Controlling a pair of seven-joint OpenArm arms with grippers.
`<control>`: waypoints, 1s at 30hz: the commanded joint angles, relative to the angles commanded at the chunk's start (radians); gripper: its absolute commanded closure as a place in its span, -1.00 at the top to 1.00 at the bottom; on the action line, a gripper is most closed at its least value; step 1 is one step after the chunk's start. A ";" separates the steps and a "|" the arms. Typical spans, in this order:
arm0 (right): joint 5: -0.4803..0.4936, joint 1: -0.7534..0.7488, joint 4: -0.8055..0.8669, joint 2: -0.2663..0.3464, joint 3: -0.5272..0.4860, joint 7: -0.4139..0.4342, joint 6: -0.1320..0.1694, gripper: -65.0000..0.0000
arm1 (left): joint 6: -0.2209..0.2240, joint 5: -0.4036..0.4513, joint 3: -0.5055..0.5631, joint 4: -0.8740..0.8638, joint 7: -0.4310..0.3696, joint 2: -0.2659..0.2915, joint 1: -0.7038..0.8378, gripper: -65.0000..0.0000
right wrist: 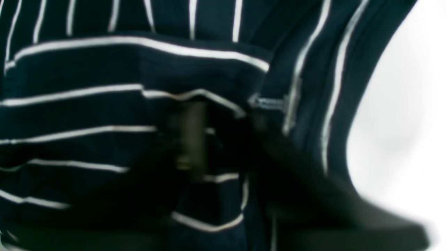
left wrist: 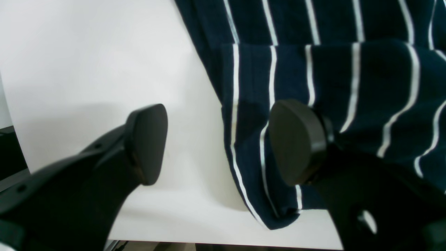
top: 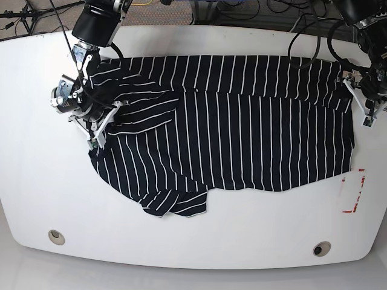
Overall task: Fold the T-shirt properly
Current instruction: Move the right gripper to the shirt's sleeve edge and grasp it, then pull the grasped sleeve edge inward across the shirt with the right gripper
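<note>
Table (top: 193,241): a white top with rounded corners; bare surface shows on both outer sides of the two grippers and along the near edge.
T-shirt (top: 242,133): dark with thin white stripes, spread wide across the middle of the table between the two grippers. One sleeve lies folded over the body near the right gripper's fingers; another flap is bunched at the near edge, well apart from both grippers.
Right gripper (top: 91,118): sits at the shirt's end on the left of the base view. Its wrist view is blurred and filled with striped cloth pressed around the dark fingers (right wrist: 190,139), so I cannot tell whether they are clamped on the fabric or merely buried in it.
Left gripper (left wrist: 223,143): at the shirt's other end, its fingers spread wide apart and holding nothing. One pad (left wrist: 148,143) hangs over bare table just outside the cloth; the other pad (left wrist: 296,143) is over the striped fabric, with the shirt's folded edge running between the two.
Red-edged marking (top: 354,193): on the table just beyond the shirt's corner, nearer than the left gripper's fingers.
</note>
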 joint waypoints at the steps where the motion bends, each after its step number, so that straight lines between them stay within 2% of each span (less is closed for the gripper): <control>1: 0.000 0.000 0.000 0.000 0.000 0.000 0.000 -0.92 | 0.000 0.000 0.000 0.000 0.000 0.000 0.000 0.37; 9: -0.003 0.000 0.006 0.008 0.000 0.000 0.000 -0.92 | 0.000 0.000 0.000 0.000 0.000 0.000 0.000 0.37; 16: -0.005 -0.006 0.078 0.020 0.000 -0.009 0.000 -0.88 | 0.000 0.000 0.000 0.000 0.000 0.000 0.000 0.37; 17: -0.005 -0.006 0.081 0.020 0.000 -0.009 0.000 -0.83 | 0.000 0.000 0.000 0.000 0.000 0.000 0.000 0.37; 20: -0.005 -0.006 0.077 0.021 0.002 -0.008 0.000 -0.47 | 0.000 0.000 0.002 0.000 0.000 0.000 0.000 0.37; 23: -0.005 -0.006 0.075 0.021 0.002 -0.006 0.000 -0.21 | 0.000 0.000 0.002 -0.002 0.000 0.000 0.000 0.37; 30: -0.005 0.000 0.058 0.015 0.002 -0.003 0.000 -0.13 | 0.000 0.000 0.002 -0.002 0.000 0.000 0.000 0.37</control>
